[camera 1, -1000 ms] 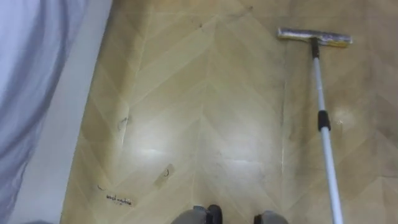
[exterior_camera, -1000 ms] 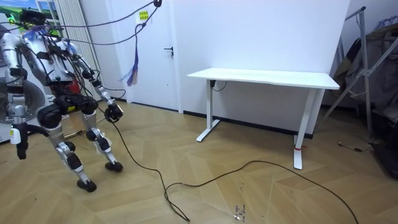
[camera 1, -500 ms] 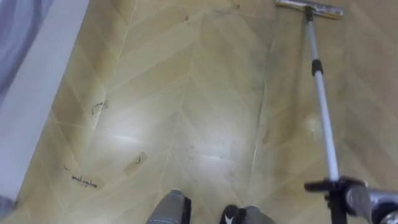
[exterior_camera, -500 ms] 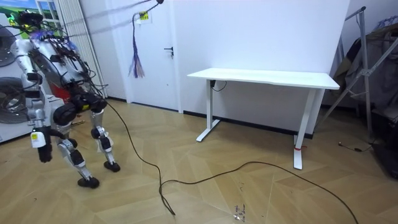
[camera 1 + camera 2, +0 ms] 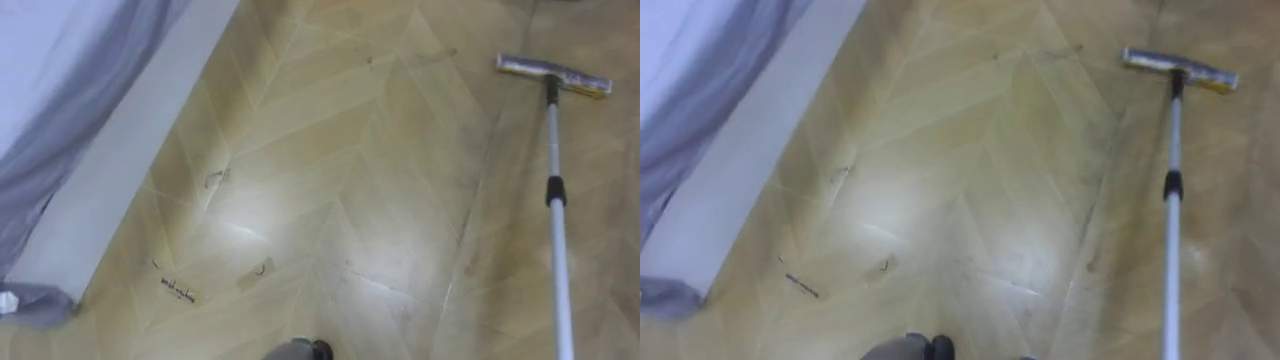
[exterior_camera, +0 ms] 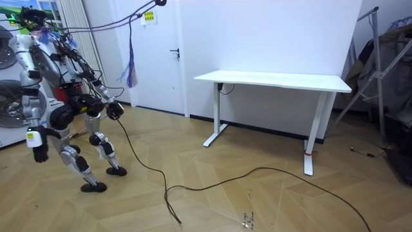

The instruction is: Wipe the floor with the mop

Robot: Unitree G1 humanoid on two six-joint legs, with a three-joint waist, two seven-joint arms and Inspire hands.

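Spreading across both eye views, the wooden floor (image 5: pixel 340 180) is laid in a herringbone pattern and carries a bright patch of reflected light near the middle. Along the robot's left runs a broad white strip (image 5: pixel 130 170), slanting from the lower left toward the top, with a pale grey cloth (image 5: pixel 70 90) draped above it.

In the room view the robot stands at the far left on the same floor, leaning forward on bent legs. It is well apart from a white table (image 6: pixel 277 80) that stands against the back wall to the room view's right, and a white door (image 6: pixel 161 58) lies between them.

The mop (image 5: pixel 556 230) lies out ahead on the robot's right. Its white pole runs from the lower right edge of the eye views up to a flat mop head (image 5: pixel 553 75), which rests on the floor near the upper right corner and is set crosswise to the pole. A black collar (image 5: pixel 555 190) rings the pole about midway along the part that shows.

The left hand (image 6: pixel 39 152) hangs low beside the body on the room view's left, holding nothing that can be seen. The right hand (image 6: pixel 114 111) sits at hip height on the room view's right. Both are too small to tell whether they are open or closed, or whether the right one grips the pole.

Three dark scuff marks (image 5: pixel 215 178) are scattered on the boards near the white strip.
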